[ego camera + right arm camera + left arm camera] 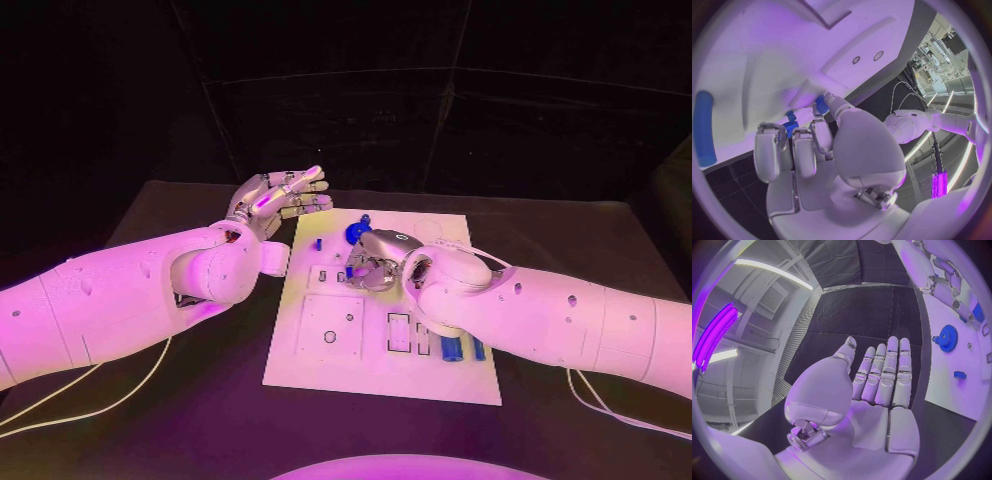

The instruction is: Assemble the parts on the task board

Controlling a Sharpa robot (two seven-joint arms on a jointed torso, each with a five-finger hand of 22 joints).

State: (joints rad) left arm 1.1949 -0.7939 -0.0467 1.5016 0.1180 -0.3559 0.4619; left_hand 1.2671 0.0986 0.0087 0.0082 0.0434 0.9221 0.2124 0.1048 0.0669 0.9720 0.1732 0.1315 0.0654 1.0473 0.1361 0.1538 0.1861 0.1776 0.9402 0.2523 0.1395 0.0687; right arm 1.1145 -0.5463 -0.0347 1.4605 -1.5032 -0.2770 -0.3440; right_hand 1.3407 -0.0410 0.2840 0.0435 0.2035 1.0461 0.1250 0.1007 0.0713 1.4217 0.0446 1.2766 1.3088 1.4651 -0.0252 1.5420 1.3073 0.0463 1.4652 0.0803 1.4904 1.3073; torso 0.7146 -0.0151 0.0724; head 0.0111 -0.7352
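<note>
**Right hand on a small blue part over the board; left hand idle**

The right hand (378, 262) is bent down over the middle of the task board (378, 372), its fingers (795, 150) curled in. The right wrist view shows a small blue part (790, 129) at their tips, seemingly pinched there just above the white plate, with a second blue piece (821, 104) just beyond. The left hand (280, 200) hovers off the board's far left corner, palm open, fingers straight and apart, holding nothing.

Outward from the right hand, a blue gear (356, 232) sits near the board's far edge, and blue pegs (453, 348) lie beside the slots at the near right. The board rests flat on the black counter (577, 240).

Judging by their look, the parts are moulded plastic: light, rigid, smooth, so prone to slip or twist in metal fingertips. The held piece is best taken across its short sides, near the middle, leaving its lower end free to enter a socket. The gear would want a grip on its toothed rim; the pegs, a pinch mid-length. The board seems light and could slide under sideways force.
</note>
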